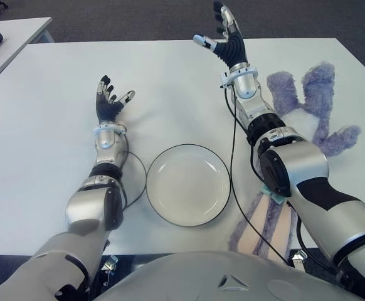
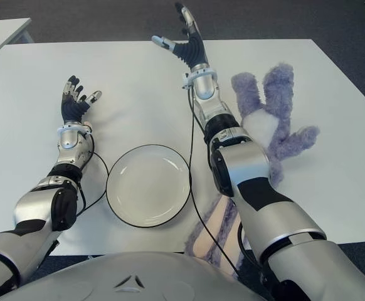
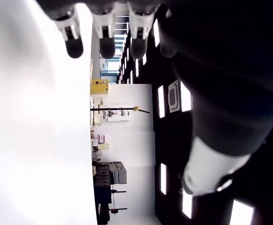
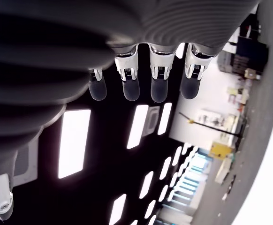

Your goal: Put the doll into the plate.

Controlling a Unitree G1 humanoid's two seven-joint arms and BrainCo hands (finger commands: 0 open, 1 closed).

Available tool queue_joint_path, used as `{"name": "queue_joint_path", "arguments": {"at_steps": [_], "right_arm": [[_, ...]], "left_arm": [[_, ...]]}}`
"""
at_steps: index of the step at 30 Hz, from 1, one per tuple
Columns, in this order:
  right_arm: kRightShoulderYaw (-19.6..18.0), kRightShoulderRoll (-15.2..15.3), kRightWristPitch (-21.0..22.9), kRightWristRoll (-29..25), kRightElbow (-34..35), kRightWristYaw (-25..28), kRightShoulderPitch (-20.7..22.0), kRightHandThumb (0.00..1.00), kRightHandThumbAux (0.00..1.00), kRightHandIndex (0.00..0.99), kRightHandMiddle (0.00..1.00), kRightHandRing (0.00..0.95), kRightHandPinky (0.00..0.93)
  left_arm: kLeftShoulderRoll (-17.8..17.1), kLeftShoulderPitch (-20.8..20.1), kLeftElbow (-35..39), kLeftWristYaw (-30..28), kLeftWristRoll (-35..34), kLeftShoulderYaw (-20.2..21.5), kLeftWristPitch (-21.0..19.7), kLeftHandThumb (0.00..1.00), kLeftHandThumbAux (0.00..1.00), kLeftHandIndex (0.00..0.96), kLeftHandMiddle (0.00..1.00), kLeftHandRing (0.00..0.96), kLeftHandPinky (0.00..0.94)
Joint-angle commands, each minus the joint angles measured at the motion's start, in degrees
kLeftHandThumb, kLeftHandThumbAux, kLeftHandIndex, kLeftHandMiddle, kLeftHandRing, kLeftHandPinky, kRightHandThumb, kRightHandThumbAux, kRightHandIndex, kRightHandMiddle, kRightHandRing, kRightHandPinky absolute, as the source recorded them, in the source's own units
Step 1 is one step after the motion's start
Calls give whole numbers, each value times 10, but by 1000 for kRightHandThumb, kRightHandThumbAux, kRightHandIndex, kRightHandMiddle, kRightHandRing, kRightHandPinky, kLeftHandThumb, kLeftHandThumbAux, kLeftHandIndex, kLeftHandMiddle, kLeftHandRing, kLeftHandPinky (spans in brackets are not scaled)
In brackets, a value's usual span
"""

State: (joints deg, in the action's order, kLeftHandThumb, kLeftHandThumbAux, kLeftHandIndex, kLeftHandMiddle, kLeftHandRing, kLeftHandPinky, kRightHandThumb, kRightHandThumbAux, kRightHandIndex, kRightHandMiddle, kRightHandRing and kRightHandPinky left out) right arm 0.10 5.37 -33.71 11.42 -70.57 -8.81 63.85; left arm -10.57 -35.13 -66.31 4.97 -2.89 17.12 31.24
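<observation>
Purple and fluffy, the doll [image 2: 271, 122] lies on the white table [image 1: 38, 144] to the right of the plate [image 1: 189, 184], partly under the right forearm. The plate holds nothing. The right robot hand [image 1: 223, 34] is raised beyond the plate, fingers spread, grasping nothing. The left robot hand [image 1: 110, 100] shows left of the plate, palm facing inward, fingers apart and holding nothing.

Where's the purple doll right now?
The doll lies on the white table on the robot's right, partly under the right arm and right of the empty plate; neither open hand holds it.
</observation>
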Motion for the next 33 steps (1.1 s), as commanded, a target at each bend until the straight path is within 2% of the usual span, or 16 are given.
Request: {"name": "queue_joint_path", "arguments": {"at_steps": [1,8,11,17,25,29,33], "right_arm": [[2,26,-2,-3,16,35,8,0,590,0,25,21,16],[7,57,3,2,42,60,5,15,584,0,13,14,29],[14,90,-14,17,79,61,-15,14,544,0,8,11,28],[25,117,-28,33,134,47,-46,25,509,0,7,7,19],[25,134,-50,49,186,14,-92,25,517,5,28,20,26],[25,138,-73,63,221,-15,-141,50,521,14,37,26,31],[27,141,-81,81,247,-39,-167,60,518,19,39,27,29]], "left_arm": [[58,135,-95,9,-2,1,-66,0,810,10,10,4,27],[58,134,-95,6,-2,0,-66,0,822,13,12,4,36],[60,136,-93,5,-1,-1,-51,4,831,20,12,8,40],[61,135,-92,2,-5,2,-48,28,840,26,12,10,38],[61,132,-92,3,-8,5,-56,40,830,28,14,10,41],[60,132,-93,7,-3,0,-57,37,824,22,10,7,35],[59,131,-93,7,-3,0,-59,32,822,20,8,6,32]]}}
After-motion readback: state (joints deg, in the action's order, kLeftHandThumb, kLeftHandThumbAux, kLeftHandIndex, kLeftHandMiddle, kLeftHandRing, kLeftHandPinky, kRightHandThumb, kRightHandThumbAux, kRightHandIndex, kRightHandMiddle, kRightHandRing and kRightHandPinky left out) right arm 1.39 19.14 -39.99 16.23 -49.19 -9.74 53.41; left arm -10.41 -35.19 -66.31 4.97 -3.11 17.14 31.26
